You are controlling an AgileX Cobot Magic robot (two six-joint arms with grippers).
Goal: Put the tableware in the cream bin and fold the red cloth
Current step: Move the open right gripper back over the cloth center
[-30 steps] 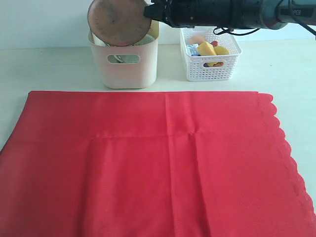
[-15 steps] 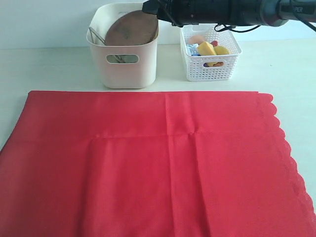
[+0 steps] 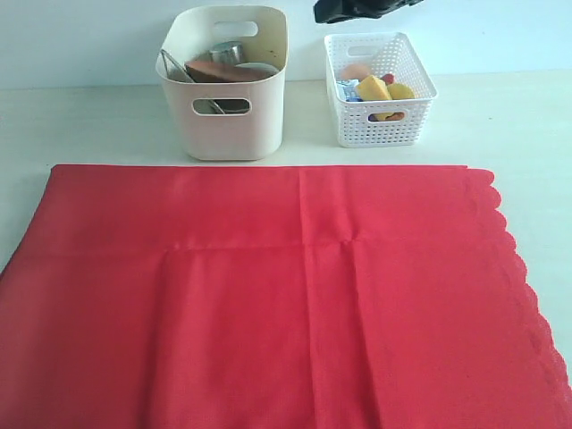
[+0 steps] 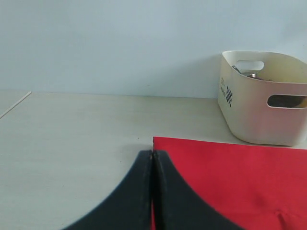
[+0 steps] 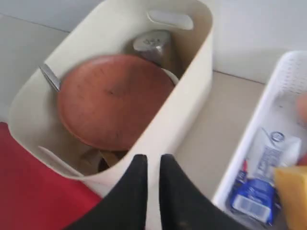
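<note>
The round brown wooden plate (image 5: 112, 98), held above the cream bin (image 3: 223, 125) a second ago, now rests inside it beside the steel cup (image 5: 153, 43), and the right gripper (image 5: 153, 160) has drawn back, jaws nearly together on nothing; the left gripper (image 4: 152, 155) is closed and empty by the red cloth (image 3: 268, 295), which lies unfolded on the bench (image 3: 89, 116), so folding appears to remain. The plate hides what sits beneath it, which cannot be identified, and the cloth's near edge is cut off
</note>
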